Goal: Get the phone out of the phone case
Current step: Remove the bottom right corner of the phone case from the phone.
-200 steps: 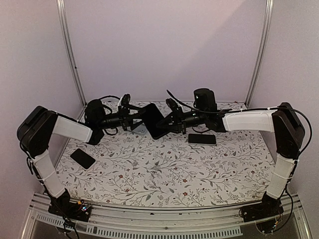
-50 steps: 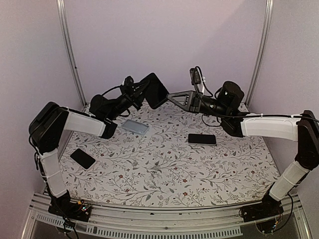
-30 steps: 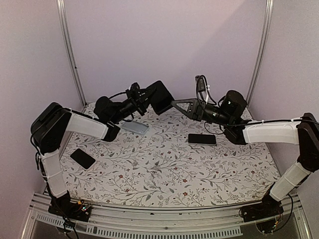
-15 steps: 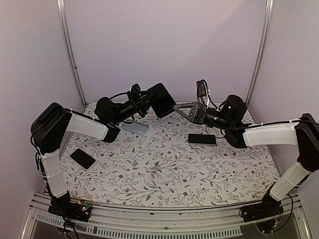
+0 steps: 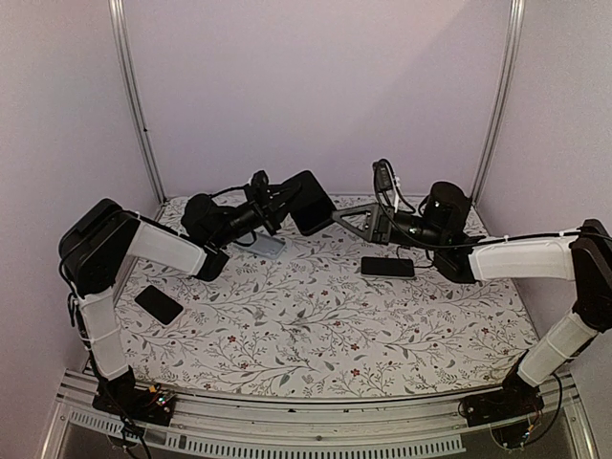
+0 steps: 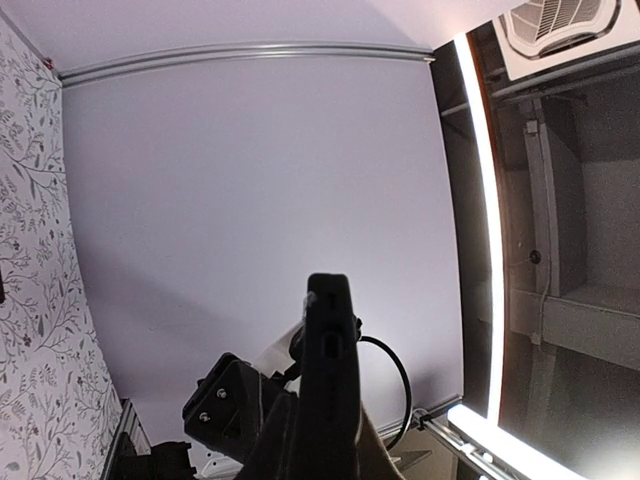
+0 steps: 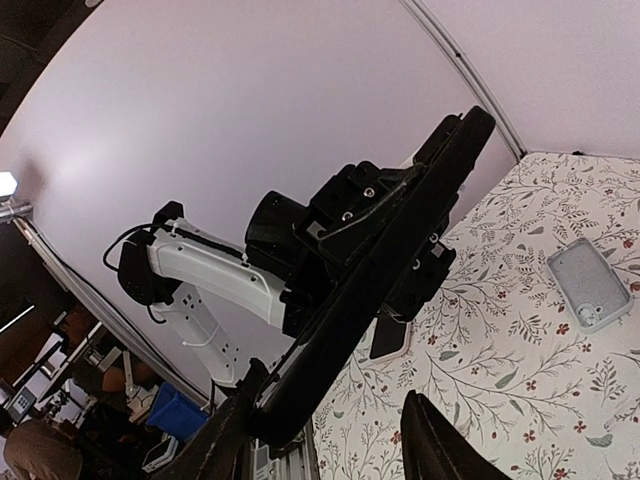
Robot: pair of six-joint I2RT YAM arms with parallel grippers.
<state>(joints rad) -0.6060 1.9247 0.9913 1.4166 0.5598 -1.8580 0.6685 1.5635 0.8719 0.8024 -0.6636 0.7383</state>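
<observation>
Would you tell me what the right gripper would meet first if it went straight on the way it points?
Most likely the black slab that the left gripper holds up, just ahead of the right gripper; exact depth is unclear.

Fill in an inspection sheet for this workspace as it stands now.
Surface: table covered by a floral cloth, lying flat.
Job's things: black slab held in the air over the far side; grey slab lying flat on the cloth below the left arm. The black slab is the phone and the grey one is the case.
Clutter: black phone under the right arm; second black phone near the left edge.
Grippers: left gripper shut on the black slab's edge; right gripper next to the slab, jaws open.
Cables: black cable looped above the right wrist.
Surroundings: pale walls and metal uprights.
</observation>
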